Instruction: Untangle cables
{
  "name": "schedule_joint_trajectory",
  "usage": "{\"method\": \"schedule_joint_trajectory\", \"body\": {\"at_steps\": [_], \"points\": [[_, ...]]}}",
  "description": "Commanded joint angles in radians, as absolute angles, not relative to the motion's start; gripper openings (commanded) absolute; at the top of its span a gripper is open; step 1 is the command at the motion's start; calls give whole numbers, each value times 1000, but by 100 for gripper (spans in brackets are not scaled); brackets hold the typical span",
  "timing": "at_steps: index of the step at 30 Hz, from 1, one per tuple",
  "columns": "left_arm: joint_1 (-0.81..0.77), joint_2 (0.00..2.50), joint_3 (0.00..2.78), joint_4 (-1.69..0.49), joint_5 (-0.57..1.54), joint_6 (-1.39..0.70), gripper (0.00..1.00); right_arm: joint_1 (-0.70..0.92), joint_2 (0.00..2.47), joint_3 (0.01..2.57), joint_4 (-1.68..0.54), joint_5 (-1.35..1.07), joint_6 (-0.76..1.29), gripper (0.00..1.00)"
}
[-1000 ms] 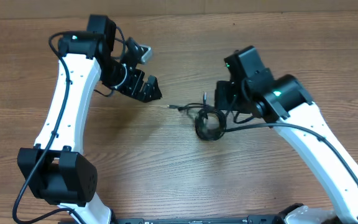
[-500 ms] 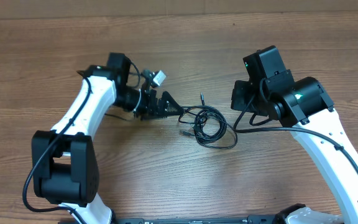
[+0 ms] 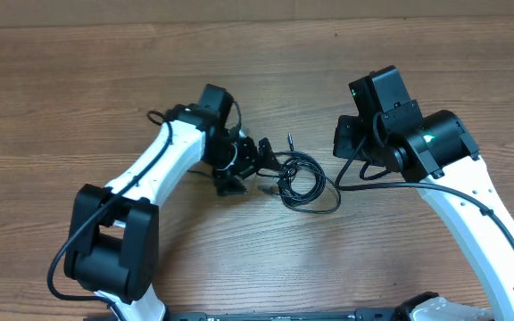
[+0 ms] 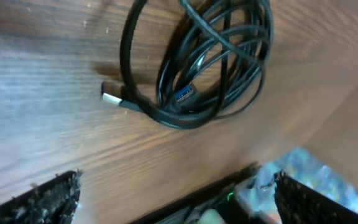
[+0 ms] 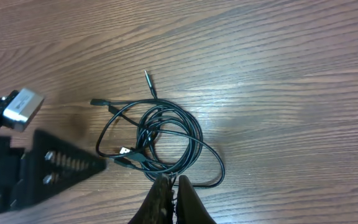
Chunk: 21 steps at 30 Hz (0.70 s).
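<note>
While the right arm stands where it stood half a second ago, the left arm has swung in toward the cables (image 3: 302,182). Its left hand (image 3: 253,166) has turned and now sits at their left edge. A second ago that hand was well apart from them, and the bundle lay tighter under the right hand (image 3: 346,143). The cables themselves lie as they did half a second ago.

In the left wrist view the left hand's fingertips (image 4: 48,198) stand wide apart at the bottom corners of the frame, so it is spread with nothing between them. The right hand is just to the right of the cables. Its fingers (image 5: 164,194) are pressed together with nothing seen between them, and in the right wrist view their tips sit by the lower edge of the coil.

The cables rest on the wooden tabletop (image 3: 418,53) between the two hands. They are thin and black, wound into several overlapping loops, with one wider loop bulging toward the right hand. Loose ends stick out from the coil:
- a slim jack (image 5: 148,78) on its far side
- a dark plug (image 5: 96,101) on the left-hand side
- a silver USB plug (image 4: 110,98) on the left-hand side

A blue-tipped plug (image 4: 184,94) lies inside the loops.
</note>
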<state>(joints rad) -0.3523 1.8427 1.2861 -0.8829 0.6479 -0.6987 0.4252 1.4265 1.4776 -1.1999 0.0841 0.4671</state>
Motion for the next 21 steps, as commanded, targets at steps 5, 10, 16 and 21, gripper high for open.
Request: {"method": "schedule_joint_trajectory", "body": {"at_steps": [5,10,16,21], "points": [[-406,1844,1284,-791,448,-1101,100,424,1411,1505,-1207,113,463,4],[-438,1844,1284,-773,377,-1154,100,424,1411,1505,-1214,124,463,4],[-491,1871,1283,-682,349,-1193,100,424,1411,1505,-1215,123,463,4],[-512,1934,1283,-630,391,-1194,76,424,1411,1505,-1226,124,463,4]]}}
